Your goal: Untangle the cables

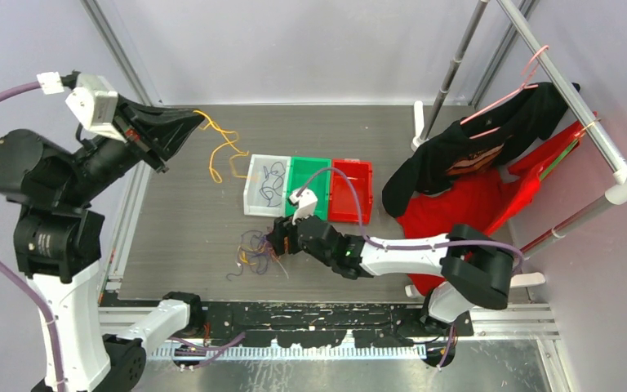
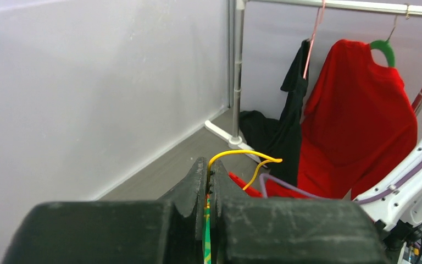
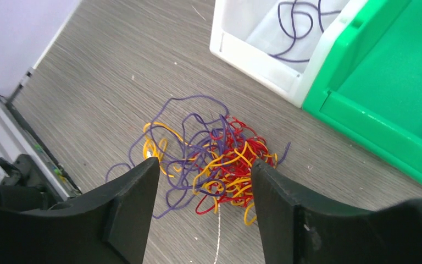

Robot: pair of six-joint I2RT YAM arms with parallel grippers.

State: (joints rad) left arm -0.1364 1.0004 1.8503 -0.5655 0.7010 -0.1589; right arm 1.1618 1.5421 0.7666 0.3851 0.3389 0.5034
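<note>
Right gripper (image 3: 204, 164) gapes above the wiry tangled cables (image 3: 225, 159) — left gripper (image 2: 207, 165) pinches one thin yellow strand (image 2: 242, 151).

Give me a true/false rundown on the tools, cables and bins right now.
1. The left tool is shut on an orange-yellow cable. True.
2. The right tool is clamped on the tangle. False: it is open, one finger on each side of the tangle.
3. The white bin holds a purple cable. True.
4. The green bin holds red cables. False: no cable shows in the part of it that is in view.
5. The tangle lies inside the white bin. False: it lies on the table, in front of the bins.
</note>
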